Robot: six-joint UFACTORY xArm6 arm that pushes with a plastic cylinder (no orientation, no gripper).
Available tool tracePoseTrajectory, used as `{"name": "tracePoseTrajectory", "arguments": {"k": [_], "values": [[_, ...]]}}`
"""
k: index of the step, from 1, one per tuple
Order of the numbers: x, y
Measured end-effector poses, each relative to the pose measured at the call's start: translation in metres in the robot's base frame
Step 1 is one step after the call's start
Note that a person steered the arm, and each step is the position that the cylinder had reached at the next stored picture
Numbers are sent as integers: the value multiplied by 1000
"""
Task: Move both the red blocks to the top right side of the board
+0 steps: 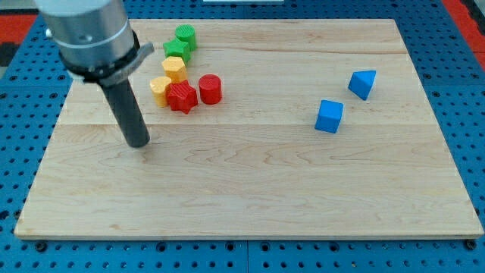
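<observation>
Wooden board (250, 189) on blue pegboard (470, 91). Rod tip (139, 143) — bare rod, no hand or jaws to spread or close — rests near the left edge, below-left of the cluster, apart from it. Red star-shaped block (182, 97) and red cylinder (210, 89) sit toward the top-left corner, side by side. Adjoining: two yellow blocks (167, 80), two green blocks (180, 42). Toward the right edge — blue cube (329, 116), blue wedge-like block (362, 83).

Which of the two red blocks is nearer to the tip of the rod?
The red star-shaped block is nearer to my tip. It lies toward the view's left, touching a yellow block; the red cylinder sits farther to the view's right.
</observation>
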State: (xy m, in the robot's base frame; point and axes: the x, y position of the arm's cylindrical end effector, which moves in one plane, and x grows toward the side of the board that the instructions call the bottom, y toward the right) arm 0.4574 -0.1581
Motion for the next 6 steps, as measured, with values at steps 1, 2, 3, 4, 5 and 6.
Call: {"name": "tracePoseTrajectory", "arguments": {"k": [1, 2, 3, 4, 5, 6], "values": [[-40, 9], [-54, 19], [-64, 44], [-73, 57], [-78, 78], [-114, 81]]}}
